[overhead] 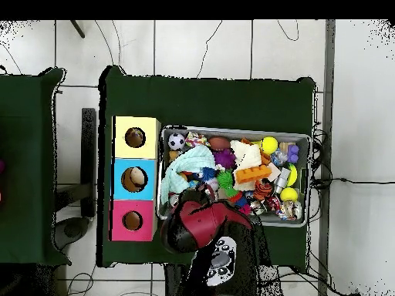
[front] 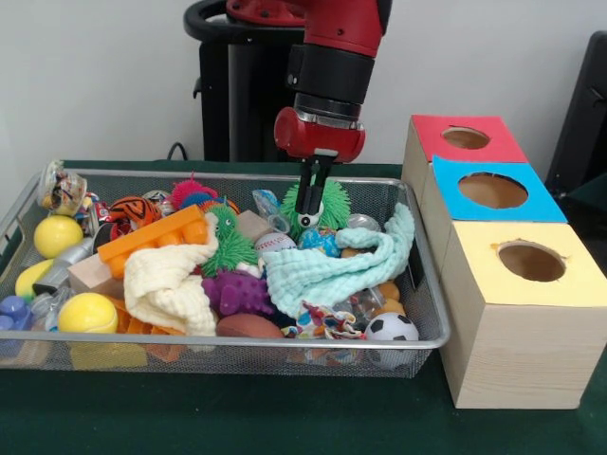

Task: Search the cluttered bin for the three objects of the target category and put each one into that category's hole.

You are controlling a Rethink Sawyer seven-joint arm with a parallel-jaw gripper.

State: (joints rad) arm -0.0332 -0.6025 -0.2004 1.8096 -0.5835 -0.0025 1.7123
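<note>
The wire-mesh bin (front: 432,313) is full of toys; it also shows in the overhead view (overhead: 231,129). One white cloth printed with hearts (front: 321,320) lies crumpled at the bin's front, between a brown football (front: 248,327) and a soccer ball (front: 391,328); it shows overhead too (overhead: 195,140). Other printed cloths are hidden. My gripper (front: 310,210) hangs over the back middle of the bin, just above a green spiky ball (front: 334,204), shut and holding nothing. In the overhead view the arm hides it. The yellow-faced box's hole (front: 531,261) (overhead: 135,137) is right of the bin.
A mint-green cloth (front: 332,265) and a cream-yellow cloth (front: 171,284) drape over the toys. An orange block (front: 156,235), a purple spiky toy (front: 237,292) and yellow balls (front: 87,313) lie around them. Blue-faced (front: 493,190) and red-faced (front: 465,138) boxes stand behind the yellow one.
</note>
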